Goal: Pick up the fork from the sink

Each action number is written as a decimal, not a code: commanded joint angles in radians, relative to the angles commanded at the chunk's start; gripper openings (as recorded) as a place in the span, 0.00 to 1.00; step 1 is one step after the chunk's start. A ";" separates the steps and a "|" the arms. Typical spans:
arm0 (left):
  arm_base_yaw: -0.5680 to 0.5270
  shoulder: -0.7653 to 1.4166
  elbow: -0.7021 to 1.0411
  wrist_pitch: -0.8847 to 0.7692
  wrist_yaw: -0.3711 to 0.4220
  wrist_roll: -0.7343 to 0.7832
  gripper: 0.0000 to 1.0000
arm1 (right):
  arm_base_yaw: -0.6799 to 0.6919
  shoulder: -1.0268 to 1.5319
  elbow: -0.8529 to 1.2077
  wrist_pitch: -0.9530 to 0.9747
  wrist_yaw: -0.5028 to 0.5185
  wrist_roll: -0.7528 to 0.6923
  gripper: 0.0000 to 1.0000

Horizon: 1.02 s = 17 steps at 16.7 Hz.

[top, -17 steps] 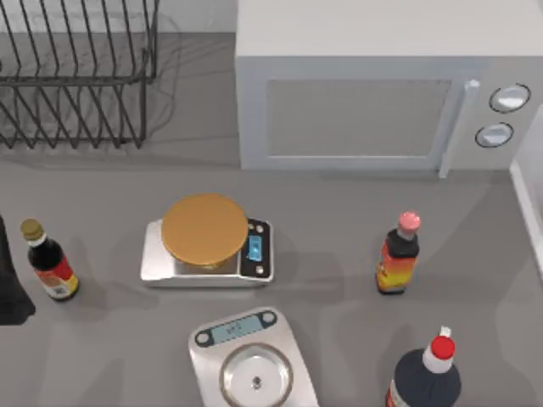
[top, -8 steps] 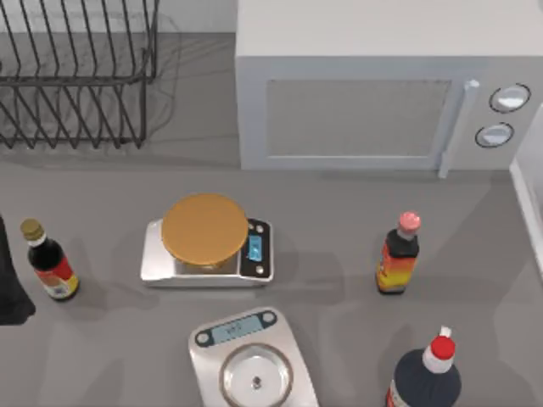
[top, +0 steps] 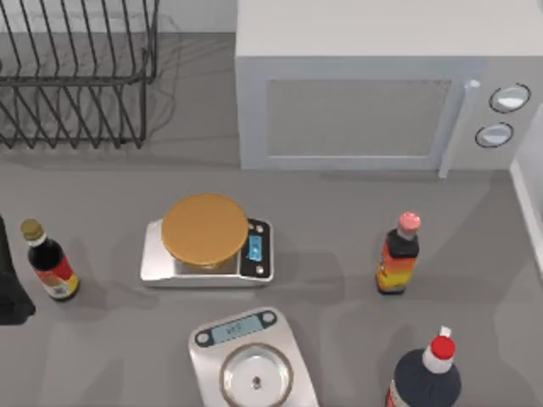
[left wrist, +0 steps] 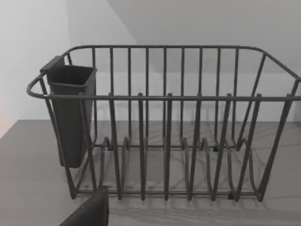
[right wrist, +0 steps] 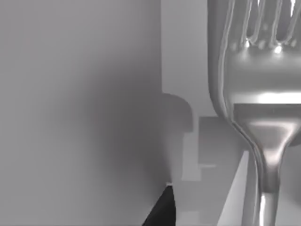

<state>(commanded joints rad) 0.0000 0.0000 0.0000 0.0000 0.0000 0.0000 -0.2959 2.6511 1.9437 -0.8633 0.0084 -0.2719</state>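
- Fork [right wrist: 256, 94] sits close in front of the right wrist camera, tines up and handle down, with pale grey sink walls behind it.
- Right gripper: can't tell whether it is clenched or released.
- Left arm [top: 10, 284] is parked at the table's left edge, facing the wire dish rack [left wrist: 164, 122]; grip state can't be told.

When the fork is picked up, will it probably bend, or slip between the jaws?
The fork looks like polished solid metal, so it is probably stiff and will not bend. Its shiny, smooth surface suggests it may slip. The handle narrows below the wide head, so a grip there could let it pivot.
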 joint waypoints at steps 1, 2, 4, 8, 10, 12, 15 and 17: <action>0.000 0.000 0.000 0.000 0.000 0.000 1.00 | 0.000 0.000 0.000 0.000 0.000 0.000 0.10; 0.000 0.000 0.000 0.000 0.000 0.000 1.00 | 0.000 0.000 0.000 0.000 0.000 0.000 0.02; 0.000 0.000 0.000 0.000 0.000 0.000 1.00 | 0.000 0.000 0.000 0.000 0.000 0.000 0.00; 0.000 0.000 0.000 0.000 0.000 0.000 1.00 | 0.000 0.000 0.000 0.000 0.000 0.000 0.00; 0.000 0.000 0.000 0.000 0.000 0.000 1.00 | 0.000 0.000 0.000 0.000 0.000 0.000 0.00; 0.000 0.000 0.000 0.000 0.000 0.000 1.00 | 0.003 -0.046 0.013 -0.015 -0.012 0.011 0.00; 0.000 0.000 0.000 0.000 0.000 0.000 1.00 | 0.002 -0.061 0.074 -0.086 -0.012 0.009 0.00; 0.000 0.000 0.000 0.000 0.000 0.000 1.00 | 0.002 -0.085 0.143 -0.184 -0.013 0.009 0.00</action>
<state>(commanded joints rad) 0.0000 0.0000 0.0000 0.0000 0.0000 0.0000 -0.2944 2.5662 2.0864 -1.0472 -0.0044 -0.2632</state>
